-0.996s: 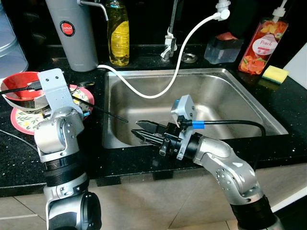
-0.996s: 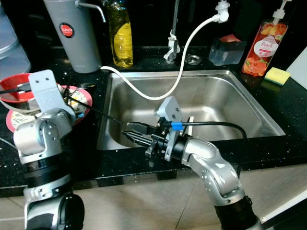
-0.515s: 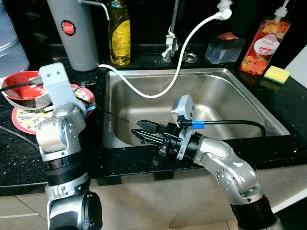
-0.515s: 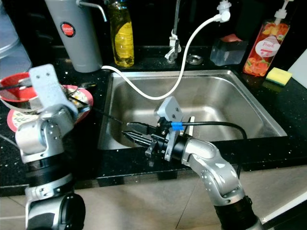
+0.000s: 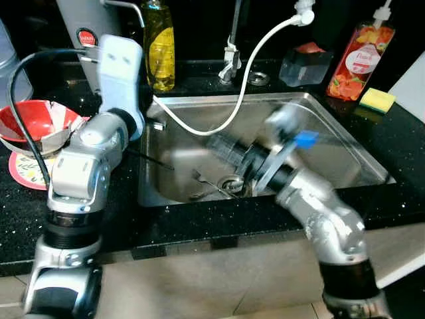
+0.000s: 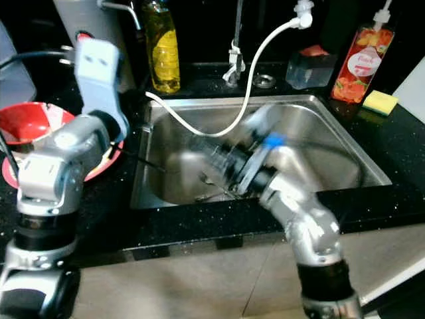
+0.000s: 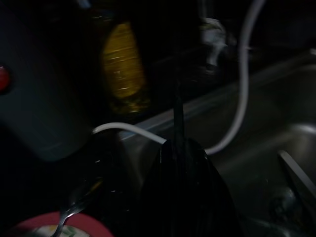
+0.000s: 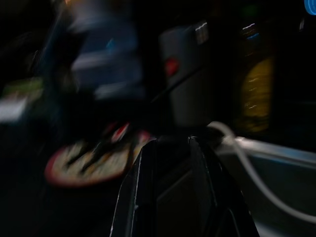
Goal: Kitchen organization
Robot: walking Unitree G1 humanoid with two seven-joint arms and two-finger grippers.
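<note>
Sink [image 5: 345,149] job: right gripper [image 5: 219,143], too blurred to tell its finger state, should slow above the fork [image 5: 211,185]. Left gripper [image 7: 178,148], fingers pressed together, should stay off the white hose [image 5: 199,129].

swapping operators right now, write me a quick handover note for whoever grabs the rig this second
Right gripper: over the sink, blurred mid-swing, fingers cannot be judged.
Left gripper: raised by the sink's left rim, pinching a thin black stick that pokes over the basin.
Things: cutlery lies by the drain; red bowl sits on a patterned plate on the left counter.
Done: nothing visibly put away.
Left: clear the sink, deal with bowl and plate.
</note>
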